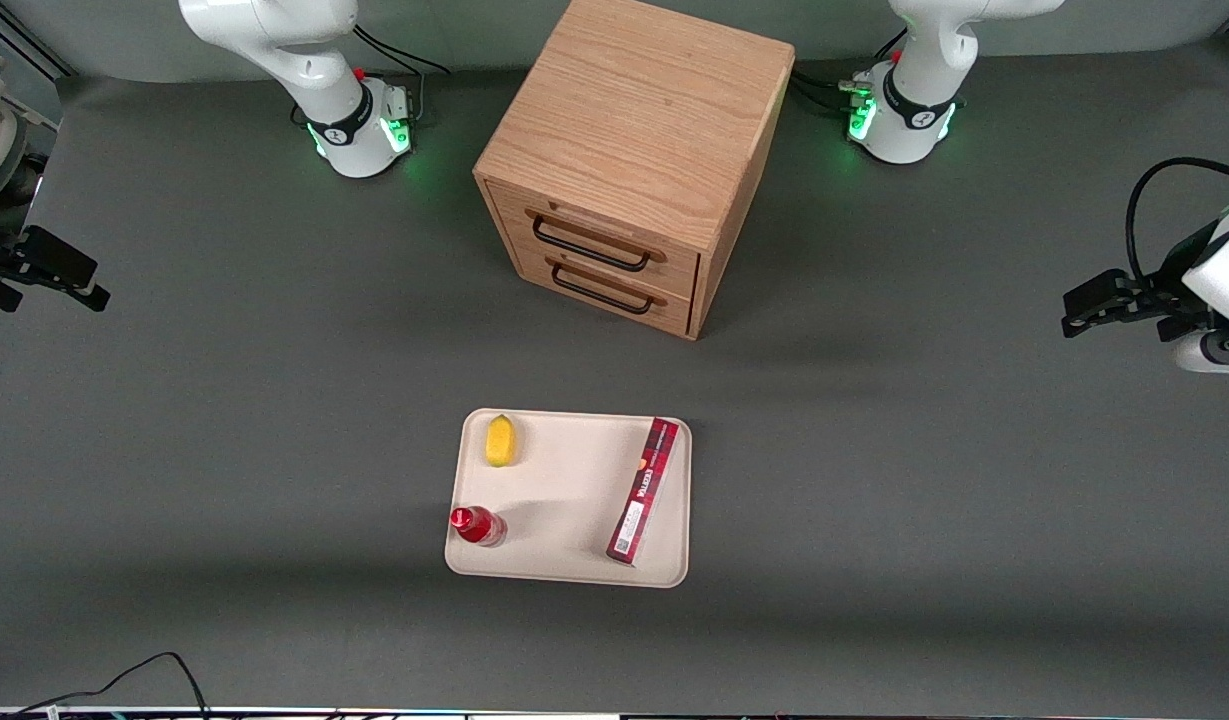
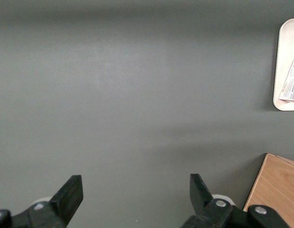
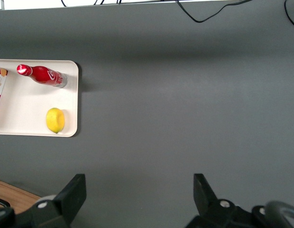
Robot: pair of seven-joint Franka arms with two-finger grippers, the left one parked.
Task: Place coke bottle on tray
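The small red coke bottle (image 1: 477,525) stands upright on the cream tray (image 1: 574,500), in the tray's corner nearest the front camera toward the working arm's end. The right wrist view shows the bottle (image 3: 42,75) and the tray (image 3: 28,99) too. My right gripper (image 1: 92,285) hangs above bare table at the working arm's end, well away from the tray. In its wrist view the gripper (image 3: 139,183) is open with nothing between the fingers.
A yellow lemon (image 1: 500,440) and a long dark-red box (image 1: 644,490) also lie on the tray. A wooden two-drawer cabinet (image 1: 634,150) stands farther from the front camera than the tray. A black cable (image 1: 144,675) lies at the table's near edge.
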